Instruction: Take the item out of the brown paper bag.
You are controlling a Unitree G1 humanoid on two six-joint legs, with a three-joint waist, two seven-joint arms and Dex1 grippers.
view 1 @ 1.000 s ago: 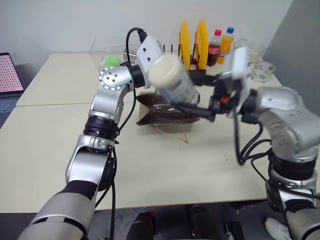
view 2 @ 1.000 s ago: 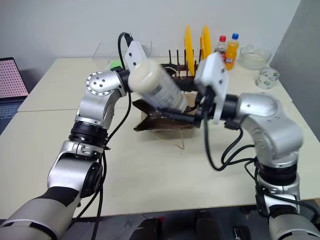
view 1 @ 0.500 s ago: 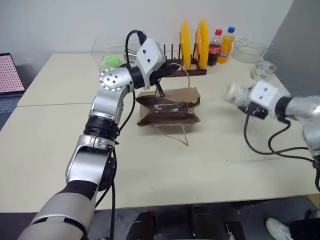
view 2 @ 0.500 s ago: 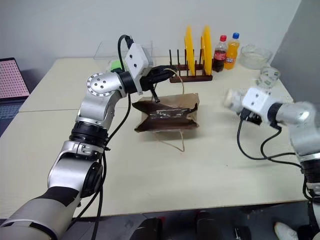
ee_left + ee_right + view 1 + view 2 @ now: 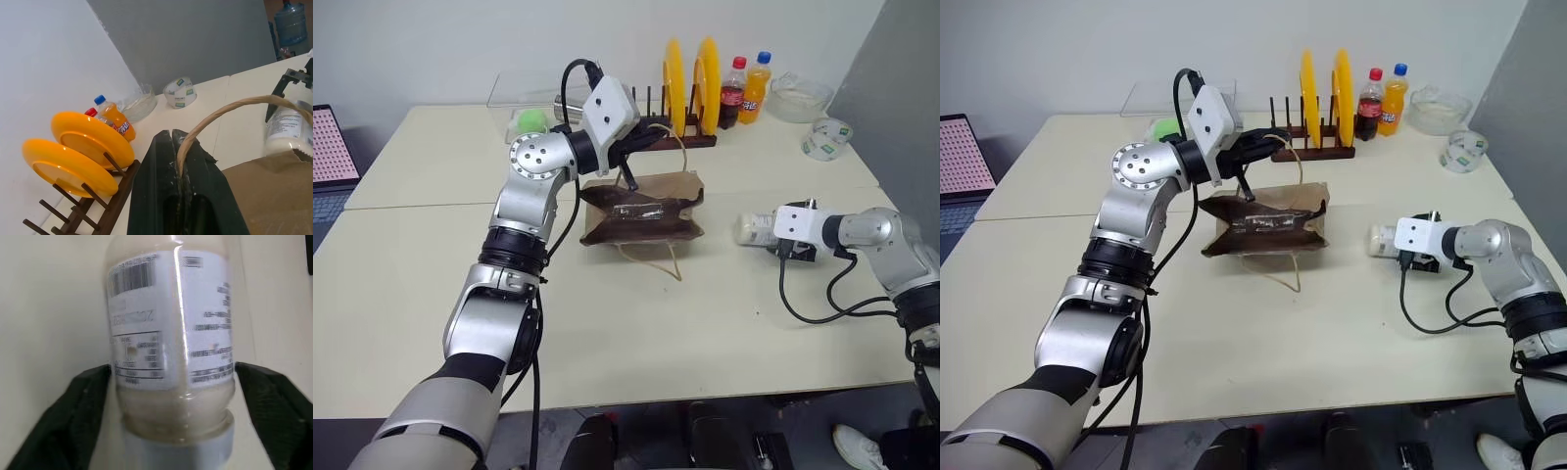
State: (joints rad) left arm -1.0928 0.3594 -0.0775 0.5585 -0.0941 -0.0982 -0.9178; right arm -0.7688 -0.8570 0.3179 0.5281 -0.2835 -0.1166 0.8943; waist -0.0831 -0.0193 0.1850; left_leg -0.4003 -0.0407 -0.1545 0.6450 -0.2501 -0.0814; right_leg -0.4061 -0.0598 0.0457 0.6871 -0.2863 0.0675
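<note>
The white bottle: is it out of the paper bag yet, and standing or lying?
Out, lying on its side. The white bottle rests on the table, apart from the paper bag, between the right gripper's open jaws.

The paper bag (image 5: 644, 209) sits on the desk (image 5: 636, 323) near the middle. Behind it stands the plate rack (image 5: 680, 137) with 2 plates (image 5: 690, 73). Right of the rack stand 2 soda bottles (image 5: 745, 90). The small bottle (image 5: 756, 230) lies on the desk, right of the bag.
</note>
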